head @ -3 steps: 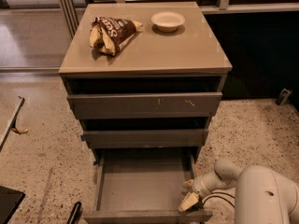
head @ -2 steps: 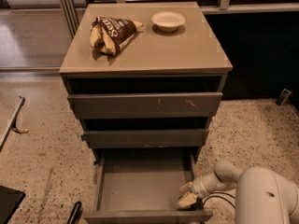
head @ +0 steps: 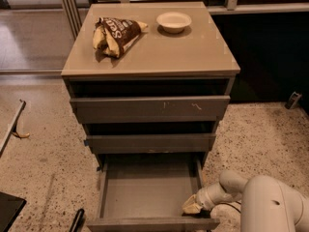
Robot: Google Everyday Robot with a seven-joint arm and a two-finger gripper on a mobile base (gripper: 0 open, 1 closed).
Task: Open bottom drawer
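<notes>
The bottom drawer of the grey cabinet stands pulled far out, its shallow grey box interior open to view and empty; its narrow dark front lies at the picture's lower edge. My gripper is low at the right, at the drawer's right side wall near its front corner, with the white arm behind it. The middle drawer front with a small blue tab at its left edge and the wide scratched top drawer front sit above, both slightly out.
On the cabinet top lie a brown snack bag and a small white bowl. Speckled floor surrounds the cabinet. A dark object sits at the lower left and a small dark item at the right.
The gripper has shifted slightly at the drawer's right front corner. The drawer stays pulled out as before.
</notes>
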